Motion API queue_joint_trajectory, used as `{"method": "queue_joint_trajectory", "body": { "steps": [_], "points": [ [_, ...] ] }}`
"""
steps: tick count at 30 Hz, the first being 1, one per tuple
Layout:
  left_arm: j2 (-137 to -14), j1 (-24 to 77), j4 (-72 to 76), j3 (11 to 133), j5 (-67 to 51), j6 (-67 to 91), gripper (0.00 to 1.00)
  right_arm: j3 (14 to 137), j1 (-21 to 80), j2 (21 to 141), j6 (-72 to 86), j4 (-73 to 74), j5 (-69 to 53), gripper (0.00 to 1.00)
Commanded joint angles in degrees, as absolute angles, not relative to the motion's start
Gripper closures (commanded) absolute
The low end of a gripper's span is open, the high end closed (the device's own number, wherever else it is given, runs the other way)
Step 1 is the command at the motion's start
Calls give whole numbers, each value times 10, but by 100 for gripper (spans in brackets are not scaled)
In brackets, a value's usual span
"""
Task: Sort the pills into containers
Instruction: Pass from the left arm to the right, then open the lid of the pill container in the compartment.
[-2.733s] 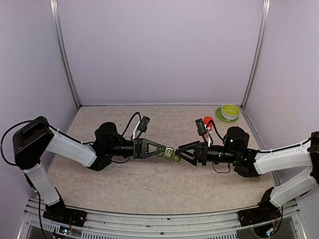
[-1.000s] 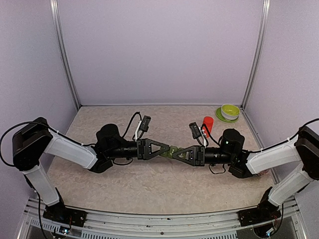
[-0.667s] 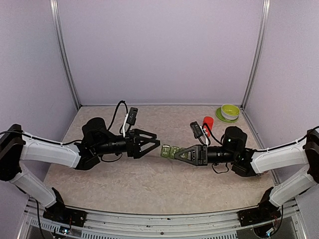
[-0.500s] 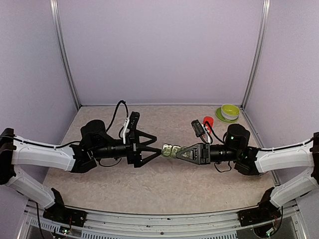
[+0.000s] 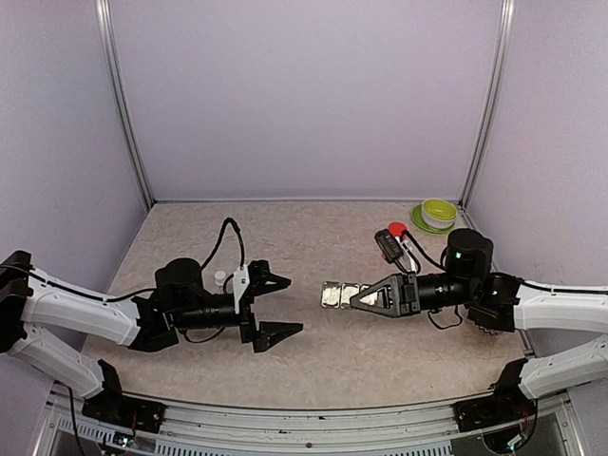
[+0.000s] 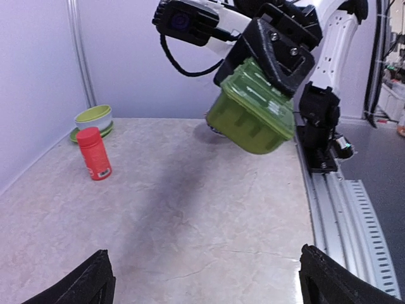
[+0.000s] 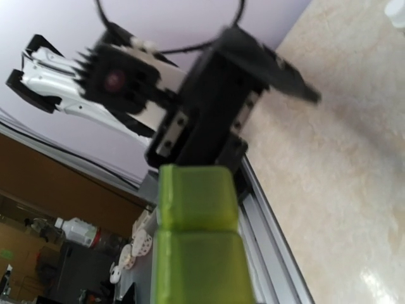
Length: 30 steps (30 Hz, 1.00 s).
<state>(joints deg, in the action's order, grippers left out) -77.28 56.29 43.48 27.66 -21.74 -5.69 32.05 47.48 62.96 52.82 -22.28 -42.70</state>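
The containers (image 5: 339,294), a short strip of translucent green lidded boxes, hang above the table with my right gripper (image 5: 355,297) shut on their right end. From the left wrist the containers (image 6: 252,111) show tilted under the black fingers (image 6: 278,54) of the right arm. They fill the lower middle of the right wrist view as green boxes (image 7: 196,240). My left gripper (image 5: 282,306) stands open and empty, a short gap left of the strip, its jaws spread wide. No pills show in any view.
A red-orange bottle (image 5: 395,229) stands behind the right wrist, seen also as the red bottle (image 6: 93,153). A green bowl (image 5: 437,213) sits at the back right corner. A tiny white-capped bottle (image 5: 220,277) stands by the left arm. The table's metal rail (image 6: 342,209) runs along the near edge.
My left gripper opened, let go of the containers and drew back left toward the near edge. My right gripper closed on the strip, took it over and moved it slightly right.
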Motion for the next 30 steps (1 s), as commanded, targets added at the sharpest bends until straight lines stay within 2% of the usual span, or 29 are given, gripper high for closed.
{"method": "queue_joint_trajectory", "body": {
  "steps": [1, 6, 8, 12, 14, 20, 30],
  "points": [
    [-771, 589, 398, 314, -84, -132, 1, 309, 473, 604, 519, -177, -429, 78],
    [-772, 617, 472, 292, 85, -137, 1, 302, 473, 591, 512, -168, -424, 77],
    [-755, 619, 481, 276, 73, -143, 1, 303, 473, 586, 505, -156, -418, 77],
    [-750, 620, 371, 320, 29, -177, 1, 308, 471, 576, 498, -133, -416, 77],
    [-752, 628, 364, 324, 27, -197, 1, 311, 471, 571, 496, -118, -417, 77],
    [-758, 675, 564, 215, 19, -292, 1, 323, 472, 569, 499, -88, -431, 76],
    [-806, 715, 602, 230, 17, -349, 1, 315, 472, 624, 540, -141, -515, 77]
  ]
}}
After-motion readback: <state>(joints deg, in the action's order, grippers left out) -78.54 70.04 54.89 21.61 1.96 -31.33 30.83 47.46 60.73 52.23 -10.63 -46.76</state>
